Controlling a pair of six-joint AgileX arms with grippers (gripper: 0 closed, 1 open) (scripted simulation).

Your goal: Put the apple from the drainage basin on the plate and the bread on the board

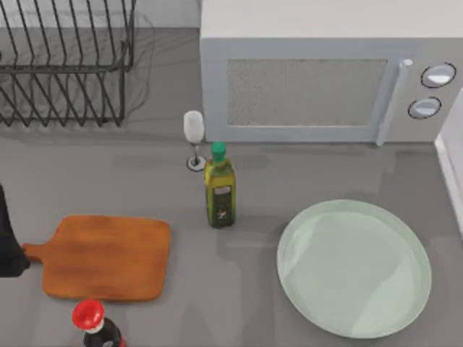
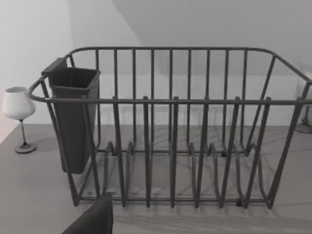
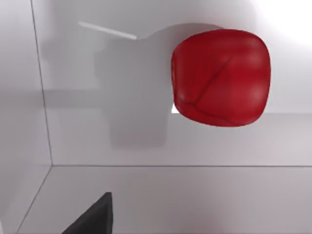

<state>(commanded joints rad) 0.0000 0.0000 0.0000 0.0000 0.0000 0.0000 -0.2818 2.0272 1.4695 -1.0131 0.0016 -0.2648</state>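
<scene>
The glossy red apple [image 3: 220, 77] lies in the white drainage basin [image 3: 146, 195], close to one wall. A dark part of my right gripper [image 3: 92, 219] shows at the edge of the right wrist view, apart from the apple. The pale green plate [image 1: 354, 267] sits at the table's right. The wooden board [image 1: 105, 256] lies at the left, its handle pointing left. My left arm [image 1: 7, 249] stands at the left edge by that handle, and a dark part of its gripper [image 2: 92, 219] faces the wire rack. The bread is out of view.
A black wire dish rack [image 1: 65, 65] with a cutlery holder [image 2: 73, 117] stands at the back left. A microwave [image 1: 325, 79] is at the back. A wine glass [image 1: 194, 137] and an olive oil bottle [image 1: 219, 189] stand mid-table. A red-capped dark bottle [image 1: 94, 325] is at the front left.
</scene>
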